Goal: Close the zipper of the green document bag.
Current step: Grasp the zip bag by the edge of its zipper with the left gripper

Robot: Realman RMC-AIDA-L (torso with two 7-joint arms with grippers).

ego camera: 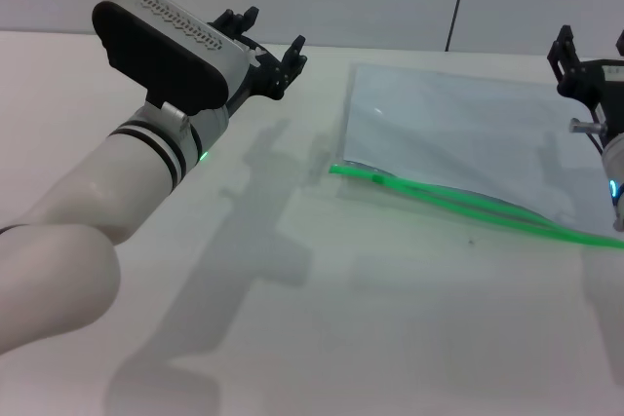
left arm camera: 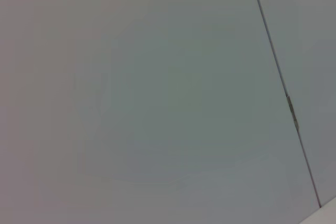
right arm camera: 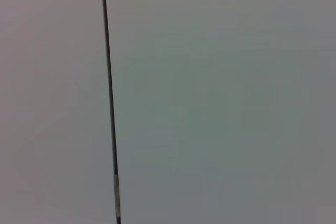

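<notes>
The green document bag (ego camera: 458, 133) lies flat on the white table at the right, a translucent pale blue-grey pouch. Its zipper (ego camera: 444, 195) is a bright green strip along the near edge; the two strands stand apart along the middle. My left gripper (ego camera: 267, 38) is raised above the table to the left of the bag, open and holding nothing. My right gripper (ego camera: 591, 48) hovers over the bag's far right corner, also open and holding nothing. Neither touches the bag. Both wrist views show only the wall.
The white table (ego camera: 322, 338) stretches in front of the bag, crossed by my left arm's shadow. A pale panelled wall (left arm camera: 157, 98) with a dark seam (right arm camera: 109, 98) stands behind the table.
</notes>
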